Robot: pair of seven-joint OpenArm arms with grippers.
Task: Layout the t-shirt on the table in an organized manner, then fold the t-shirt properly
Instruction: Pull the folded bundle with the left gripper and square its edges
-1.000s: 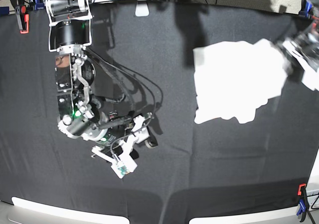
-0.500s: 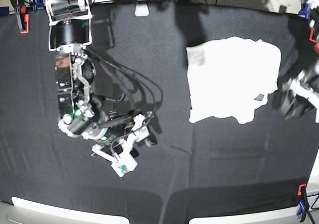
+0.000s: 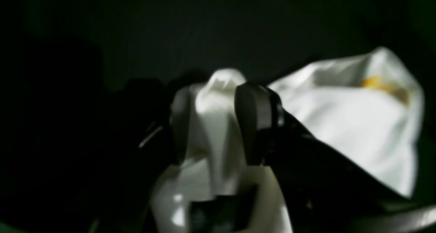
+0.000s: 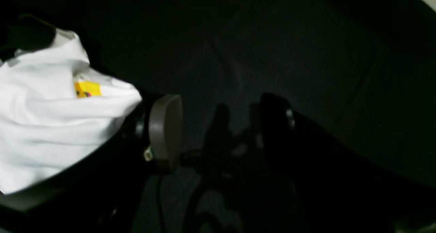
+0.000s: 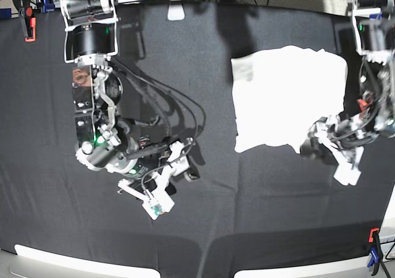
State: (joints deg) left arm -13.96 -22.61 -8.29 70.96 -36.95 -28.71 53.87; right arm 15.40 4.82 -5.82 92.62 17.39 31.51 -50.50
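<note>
We begin at the left tool [image 3: 211,124], whose two dark fingers are part open over a ridge of the white short-sleeved cloth t-shirt [image 5: 288,99]; in the left wrist view the white fabric bulges up between the pads and spreads away to the right, where a small patch of yellow print shows at a raised fold. In the base view this left tool [image 5: 316,143] sits at the near right corner of the garment, just at its lower hem, so the cloth lies up and to the view's left from the fingers. The shirt rests as a roughly rectangular white panel, plain side up, on the far right part of the large black cloth-covered tabletop [image 5: 247,216], its long axis running nearly from far edge to near edge, with the near hem uneven. The right tool [image 4: 218,130] stands with its fingers apart and holds nothing; only dark tabletop shows between them, and a white fold with a yellow mark appears at the left margin of its wrist view. In the base view the right tool [image 5: 184,167] is well apart from the shirt. We judge the left arm far the nearer, and any flattening pull would run away from the panel's body.
</note>
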